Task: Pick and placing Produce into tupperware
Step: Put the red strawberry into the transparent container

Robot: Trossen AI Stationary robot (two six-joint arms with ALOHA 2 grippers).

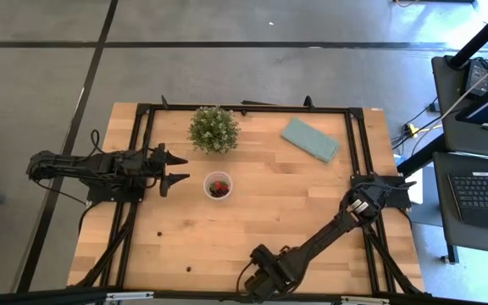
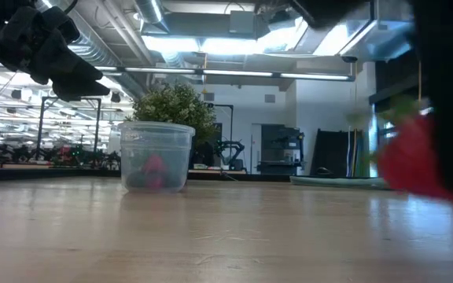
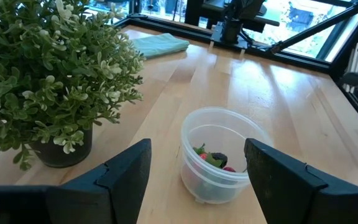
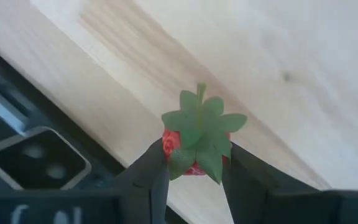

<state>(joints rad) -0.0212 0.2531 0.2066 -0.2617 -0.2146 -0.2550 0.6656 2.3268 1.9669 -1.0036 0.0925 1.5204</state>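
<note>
right pincer [image 4: 194,163] grips a strawberry [image 4: 196,144] near the bench [image 1: 295,212] front edge; left pincer [image 1: 174,169] hangs wide beside the tupperware [image 1: 219,185] holding berries [image 3: 213,158].

A light wooden table [image 1: 312,212] with a black frame along its edges is seen from above. A bushy potted plant [image 1: 213,129] is set near the far edge, and a teal cloth [image 1: 309,139] is laid flat to its right. A clear cup [image 1: 219,185] (berries are seen inside) is placed near the middle, just in front of the plant.
</note>
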